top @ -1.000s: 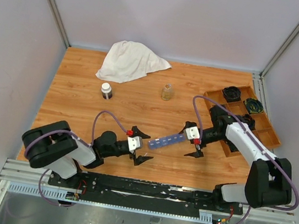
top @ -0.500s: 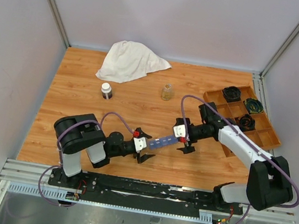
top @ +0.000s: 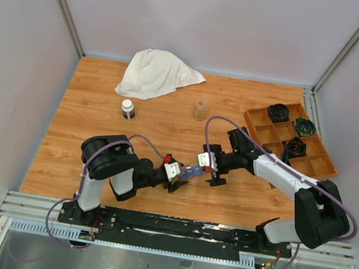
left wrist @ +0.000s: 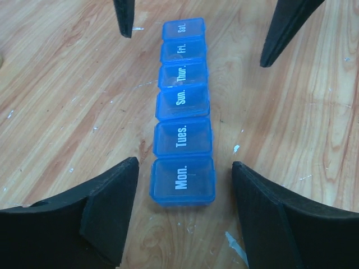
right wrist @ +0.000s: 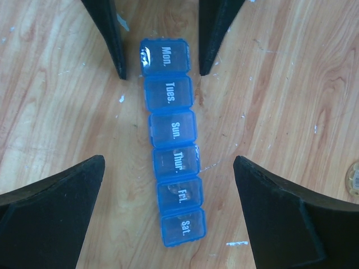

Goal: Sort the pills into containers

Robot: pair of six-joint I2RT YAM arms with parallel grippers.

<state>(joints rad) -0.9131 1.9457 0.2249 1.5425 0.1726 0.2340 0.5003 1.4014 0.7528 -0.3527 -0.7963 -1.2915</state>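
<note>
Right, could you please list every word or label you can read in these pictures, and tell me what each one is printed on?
All readable text is white print on the lids of the blue pill organizer, one word per lid, in row order:
"Mon."
"Tues."
"Sun."
"Thur."
"Fri."
"Sat."
Any label on the dark bottle or the small jar is too small to read.
</note>
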